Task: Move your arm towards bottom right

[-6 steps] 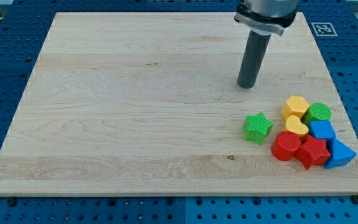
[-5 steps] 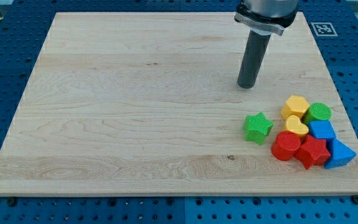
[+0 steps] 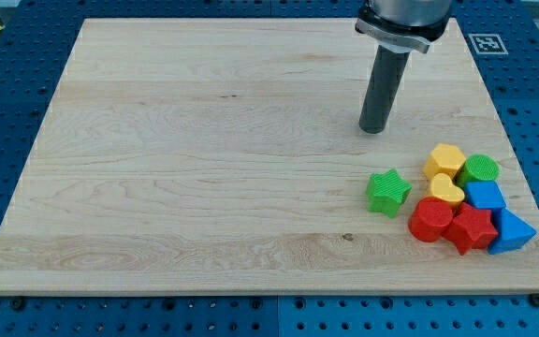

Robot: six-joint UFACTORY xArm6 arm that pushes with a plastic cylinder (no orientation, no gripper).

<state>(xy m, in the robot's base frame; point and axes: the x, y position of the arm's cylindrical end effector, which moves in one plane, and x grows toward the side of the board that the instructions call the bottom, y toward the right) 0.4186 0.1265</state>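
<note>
My tip (image 3: 373, 129) rests on the wooden board (image 3: 204, 159) in the upper right part of the view. It stands above the cluster of blocks at the view's lower right, touching none. The green star (image 3: 387, 191) lies below it, slightly apart from the rest. The cluster holds a yellow hexagon (image 3: 445, 160), a yellow heart (image 3: 446, 190), a green cylinder (image 3: 481, 169), a blue block (image 3: 486, 196), a blue triangle (image 3: 513, 231), a red cylinder (image 3: 430, 219) and a red star (image 3: 472, 227).
The board lies on a blue perforated table (image 3: 7, 94). A black-and-white marker tag (image 3: 487, 43) sits beyond the board's top right corner.
My tip has shifted very slightly to the right. The blocks have not moved.
</note>
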